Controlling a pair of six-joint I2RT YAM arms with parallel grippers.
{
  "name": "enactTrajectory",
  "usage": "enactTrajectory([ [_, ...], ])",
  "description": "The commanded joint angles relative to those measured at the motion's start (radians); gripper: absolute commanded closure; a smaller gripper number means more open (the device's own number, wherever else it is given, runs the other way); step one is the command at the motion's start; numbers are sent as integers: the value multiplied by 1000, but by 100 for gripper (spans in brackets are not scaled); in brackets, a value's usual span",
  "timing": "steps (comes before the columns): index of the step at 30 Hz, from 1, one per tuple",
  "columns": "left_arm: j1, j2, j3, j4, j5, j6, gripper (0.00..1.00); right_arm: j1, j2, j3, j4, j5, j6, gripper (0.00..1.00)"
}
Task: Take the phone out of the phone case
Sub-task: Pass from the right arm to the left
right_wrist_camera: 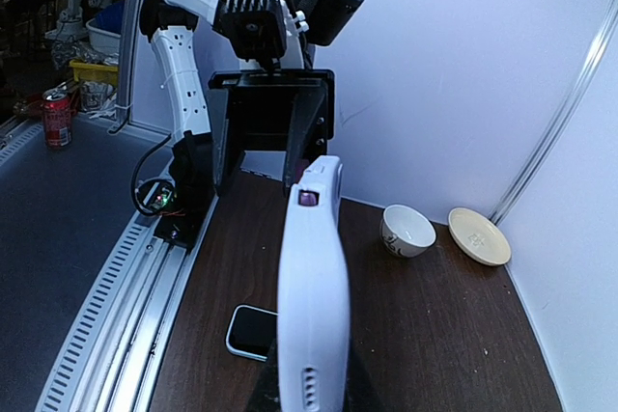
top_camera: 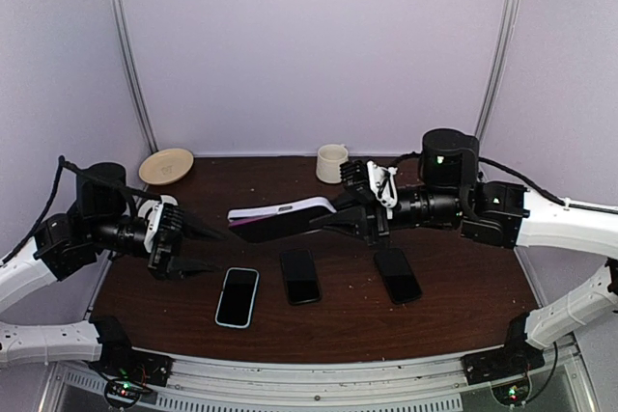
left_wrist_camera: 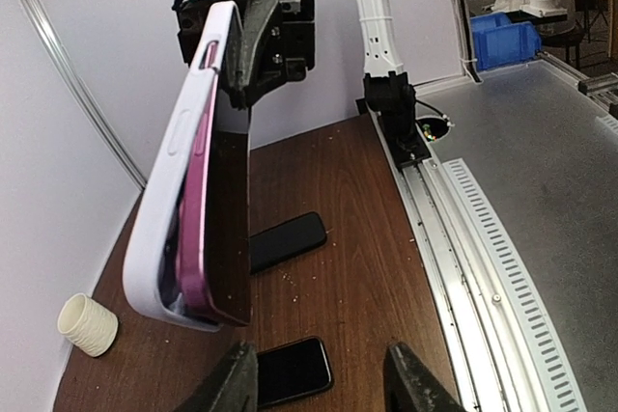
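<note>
A white phone case (top_camera: 280, 209) with a pink phone (top_camera: 275, 229) in it is held off the table, level, above the table's middle. My right gripper (top_camera: 335, 219) is shut on its right end. In the left wrist view the pink phone (left_wrist_camera: 198, 190) has come partly out of the case (left_wrist_camera: 159, 209) at the near end. In the right wrist view the case (right_wrist_camera: 314, 287) stands edge-on between my fingers. My left gripper (top_camera: 205, 248) is open and empty, just left of and below the case's free end; its fingers (left_wrist_camera: 230, 385) are about half open.
On the table lie a phone in a pale case (top_camera: 238, 296) and two black phones (top_camera: 300, 277) (top_camera: 398, 275). A ribbed cup (top_camera: 331, 163) stands at the back, a plate (top_camera: 166, 166) at the back left, and a bowl (right_wrist_camera: 407, 230) by the left arm.
</note>
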Motion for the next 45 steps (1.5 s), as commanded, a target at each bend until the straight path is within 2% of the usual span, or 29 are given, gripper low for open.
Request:
enactTrajectory([
  [1, 5, -5, -8, 58, 6, 13, 53, 3, -3, 22, 64, -47, -45, 100],
  [16, 5, 2, -24, 116, 41, -42, 53, 5, 38, 47, 94, -110, -3, 100],
  [28, 6, -5, -43, 179, 35, -93, 53, 17, 56, 36, 179, -154, 66, 100],
  [33, 5, -19, -55, 232, 25, -127, 57, 21, 65, 7, 292, -163, 123, 100],
  [39, 5, -44, -96, 410, 36, -242, 60, 23, 86, -20, 437, -166, 200, 100],
  [45, 6, -43, -109, 493, 49, -299, 64, 24, 125, -33, 604, -169, 288, 100],
])
